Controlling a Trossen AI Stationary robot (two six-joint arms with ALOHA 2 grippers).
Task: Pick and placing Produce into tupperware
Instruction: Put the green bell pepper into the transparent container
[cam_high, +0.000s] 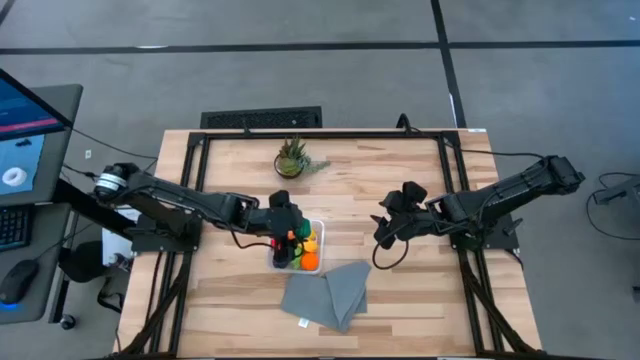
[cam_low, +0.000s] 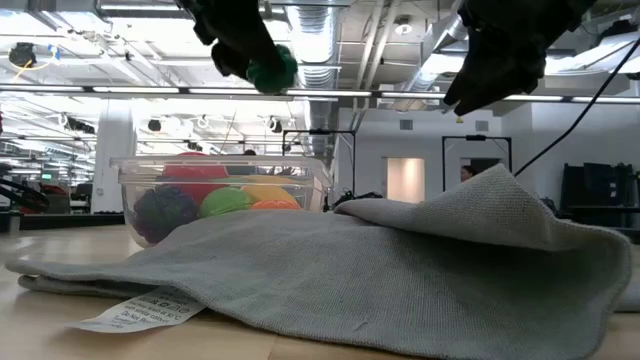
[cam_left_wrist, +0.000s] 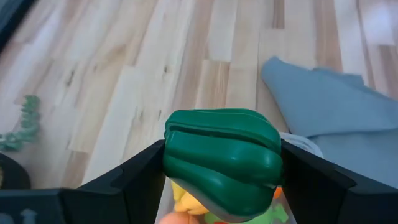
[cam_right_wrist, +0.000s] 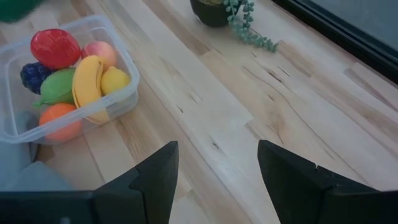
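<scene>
The dark green vegetable (cam_left_wrist: 221, 163), seemingly light, rigid, smooth plastic, is gripped across its ribbed sides by the left gripper (cam_left_wrist: 217, 180) above the tupperware (cam_high: 314, 230), frame centre; the right gripper (cam_right_wrist: 214, 180) is held with its jaws parted, empty.

A pale wooden table (cam_high: 400, 290) with a dark frame is carrying three things. The clear tupperware (cam_high: 318, 236) is sitting near the middle, a folded grey cloth (cam_high: 325, 293) is lying just beside it toward the front edge, touching or overlapping its corner, and a small potted plant (cam_high: 292, 158) is standing well behind them.
</scene>
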